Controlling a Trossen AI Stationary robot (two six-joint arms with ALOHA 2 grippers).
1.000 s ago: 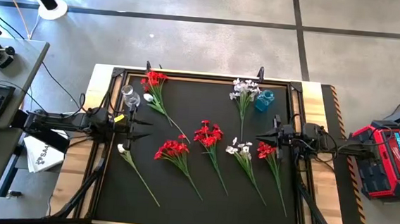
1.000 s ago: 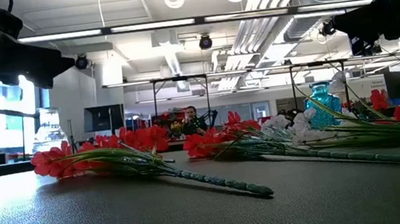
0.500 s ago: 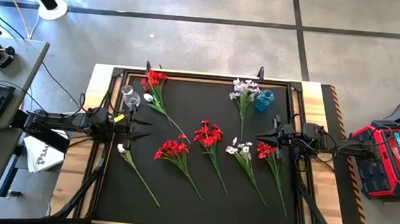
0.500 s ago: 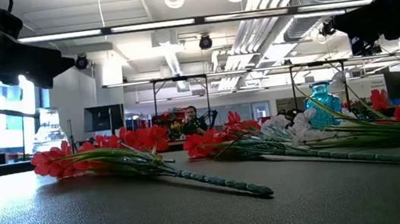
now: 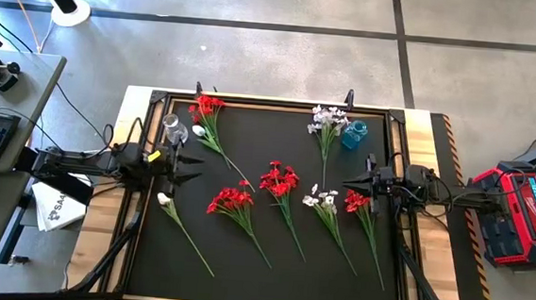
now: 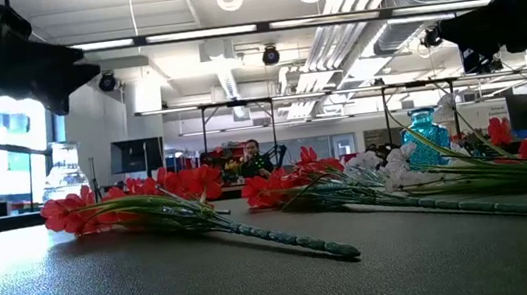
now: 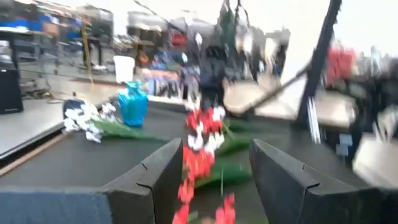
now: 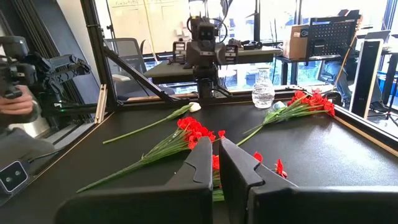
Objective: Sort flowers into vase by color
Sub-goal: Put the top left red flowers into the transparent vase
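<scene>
Since a second ago only the left hand [image 5: 191, 167] has shifted, drifting slightly toward the far side and sitting now just beside the clear glass vase [image 5: 174, 130]; flowers, vases and the right arm look unchanged. On the near part of the black tabletop [image 5: 240, 280] lie long green stems: a single white bud flower [image 5: 163, 199] near the left edge, then a red spray [image 5: 231, 199], a second red spray [image 5: 279, 180], a white spray [image 5: 321, 199] and a small red spray [image 5: 356, 202] toward the right. Left hand hovers at the left edge, fingers spread apart, nothing between them. Right hand [image 5: 353, 183] waits at the right edge, just above the small red spray, fingers nearly together with only a thin gap, gripping nothing. Farther back, a red spray [image 5: 206, 107] lies with its blossoms just beside the clear vase, and a white spray [image 5: 327, 120] lies with blossoms touching the blue glass vase [image 5: 354, 134]. Both vases stand upright, no stems in them. Beyond the tabletop, low view shows a person [image 6: 252, 155] seated in the room.
</scene>
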